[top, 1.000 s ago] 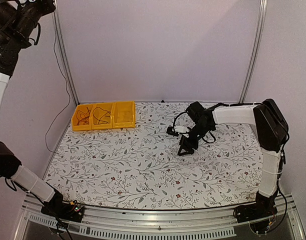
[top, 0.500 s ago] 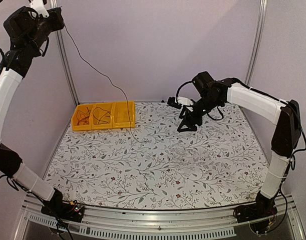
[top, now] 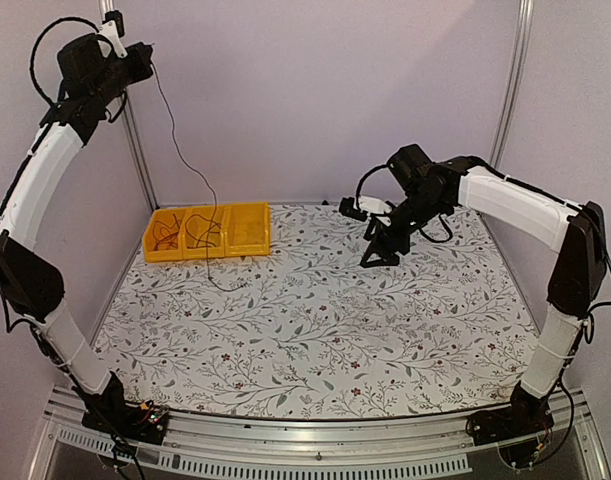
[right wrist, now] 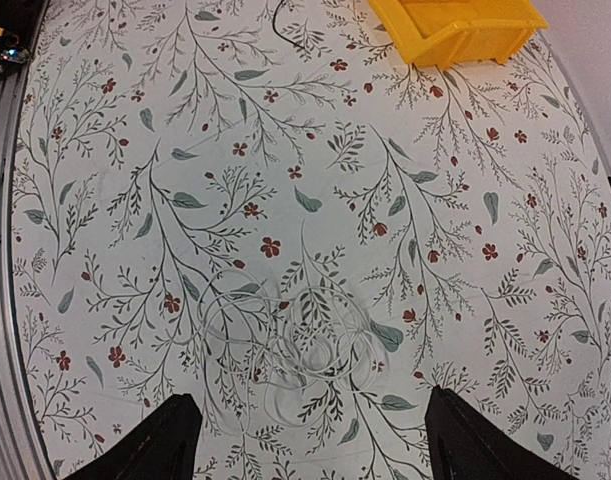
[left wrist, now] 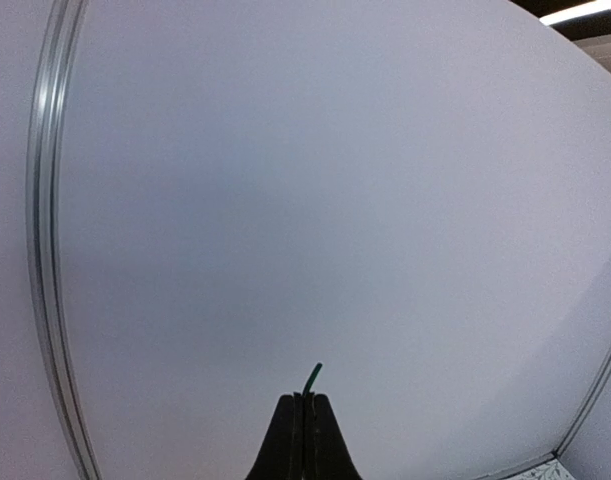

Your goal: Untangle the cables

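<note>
Holding my left gripper (left wrist: pixel 303 402) pinched on a thin dark cable (left wrist: pixel 313 376) high at 10 o'clock so its length hangs free beside the yellow bins (top: pixel 249 247), I hover my right gripper (top: pixel 378 257) wide over the pale cable coil (right wrist: pixel 295 350) at 2 o'clock.

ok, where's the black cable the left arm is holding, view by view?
Top external: the black cable hangs from the left gripper, over the yellow bins, onto the table.
Left wrist: only its tip, above the shut fingers.
Right wrist: probably the dark curve at the top edge.
Landmark: the yellow bin, seen in the top and right wrist views; the left wrist view shows mostly wall.
</note>
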